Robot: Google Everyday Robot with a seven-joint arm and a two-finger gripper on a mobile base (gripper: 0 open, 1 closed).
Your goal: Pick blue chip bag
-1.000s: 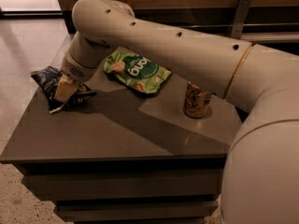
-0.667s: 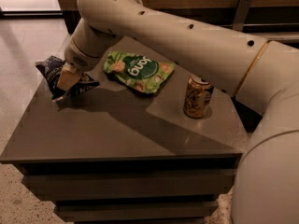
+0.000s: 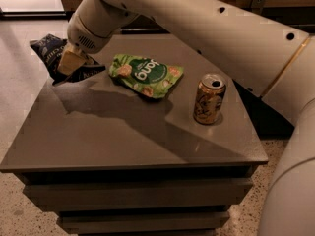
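At the far left corner of the worktop (image 3: 123, 132), my hand (image 3: 68, 64) is closed on the blue chip bag (image 3: 47, 50), which hangs crumpled from it, lifted clear of the surface. To the right a green snack bag (image 3: 146, 75) lies flat. Further right an opened drink can (image 3: 208, 100) stands upright, its contents hidden.
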